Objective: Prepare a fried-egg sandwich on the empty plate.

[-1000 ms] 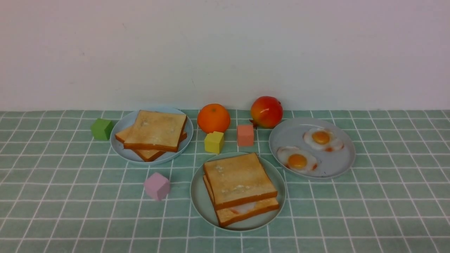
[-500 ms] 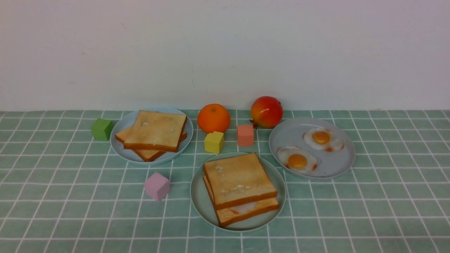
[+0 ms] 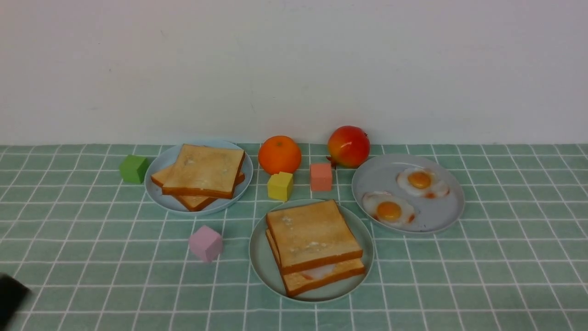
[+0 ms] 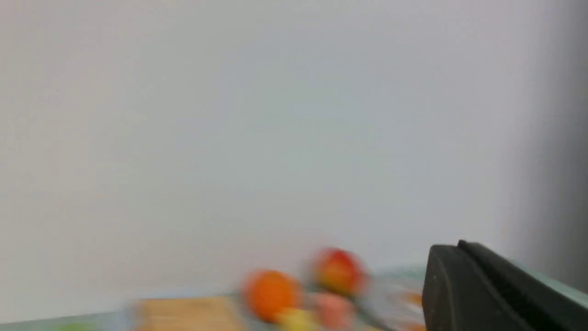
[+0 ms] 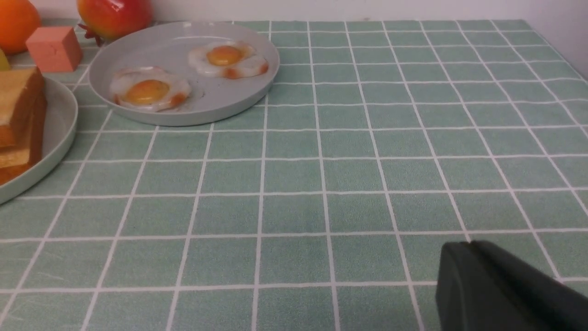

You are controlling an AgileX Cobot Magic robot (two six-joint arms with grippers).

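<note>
The green, white-gridded tablecloth (image 3: 505, 257) carried three round plates: the plain mint-green plate (image 3: 262, 264) nearest the robot held the fried-egg sandwich (image 3: 314, 246), two golden toast slices with egg white showing between them, flanked by a pale blue-grey plate (image 3: 154, 184) of stacked toast on the left and a pale grey plate (image 3: 436, 216) with two fried eggs on the right. Behind stood an orange (image 3: 279, 154) and a red fruit (image 3: 348, 145), with small cubes nearby. The left gripper (image 4: 464, 280) and right gripper (image 5: 473, 280) each showed dark fingers pressed together, holding nothing.
</note>
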